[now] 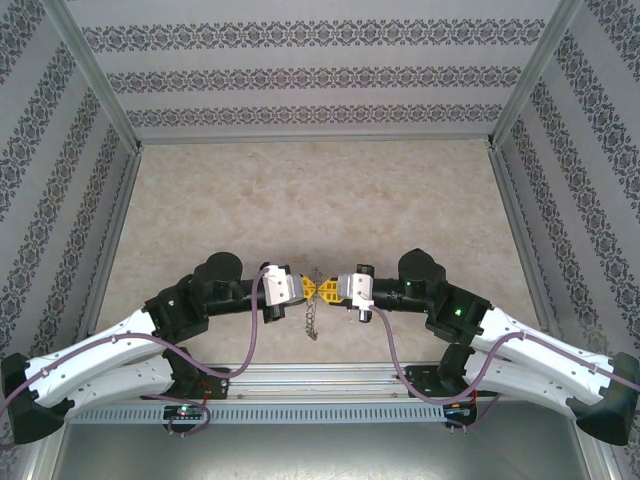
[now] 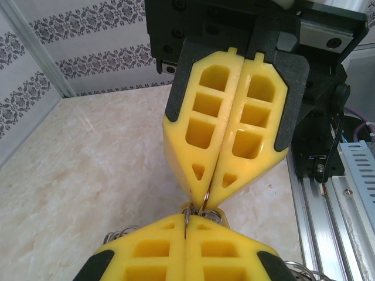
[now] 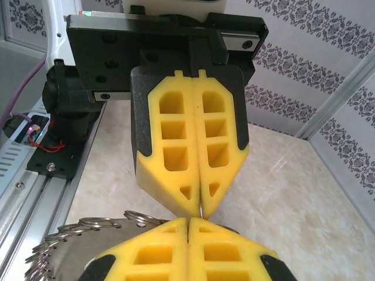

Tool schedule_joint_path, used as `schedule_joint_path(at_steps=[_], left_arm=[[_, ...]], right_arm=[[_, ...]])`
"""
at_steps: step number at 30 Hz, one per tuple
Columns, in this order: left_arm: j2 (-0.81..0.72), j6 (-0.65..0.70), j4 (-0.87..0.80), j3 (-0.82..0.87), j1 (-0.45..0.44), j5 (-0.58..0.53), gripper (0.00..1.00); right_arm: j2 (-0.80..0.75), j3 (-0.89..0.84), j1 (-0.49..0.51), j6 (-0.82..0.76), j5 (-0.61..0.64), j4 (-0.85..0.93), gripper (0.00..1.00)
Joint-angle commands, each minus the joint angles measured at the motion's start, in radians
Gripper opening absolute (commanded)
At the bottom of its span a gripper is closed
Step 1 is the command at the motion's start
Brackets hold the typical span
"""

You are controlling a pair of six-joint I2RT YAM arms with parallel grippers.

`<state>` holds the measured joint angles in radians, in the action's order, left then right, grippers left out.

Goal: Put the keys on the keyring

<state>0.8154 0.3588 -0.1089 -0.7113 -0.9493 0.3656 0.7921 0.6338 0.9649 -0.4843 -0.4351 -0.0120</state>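
Over the near middle of the table, my left gripper (image 1: 311, 289) and right gripper (image 1: 329, 290) meet tip to tip. Both are shut on the thin wire of the keyring (image 1: 312, 320), whose limp, chain-like part hangs down between them. In the left wrist view my left gripper (image 2: 186, 221) pinches the wire at its seam, and the right gripper (image 2: 205, 202) bites it from above. In the right wrist view the keyring's grey flat band (image 3: 70, 249), fringed with small wire loops, lies left of my right gripper (image 3: 188, 220). I cannot make out the keys.
The beige marble-patterned table (image 1: 320, 200) stretches out behind the grippers, with patterned walls on three sides. An aluminium rail (image 1: 320, 385) carrying the arm bases runs along the near edge, close under both wrists.
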Motion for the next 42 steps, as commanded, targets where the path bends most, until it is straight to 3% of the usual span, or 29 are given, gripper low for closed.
schedule_joint_path(at_steps=[1, 42], left_arm=[[0.012, -0.024, 0.098, -0.056, -0.009, 0.023, 0.00], [-0.017, -0.080, 0.178, -0.048, 0.035, 0.000, 0.00]], right_arm=[[0.013, -0.011, 0.038, -0.036, -0.099, -0.014, 0.00], [-0.041, -0.098, 0.046, -0.123, 0.091, -0.049, 0.01]])
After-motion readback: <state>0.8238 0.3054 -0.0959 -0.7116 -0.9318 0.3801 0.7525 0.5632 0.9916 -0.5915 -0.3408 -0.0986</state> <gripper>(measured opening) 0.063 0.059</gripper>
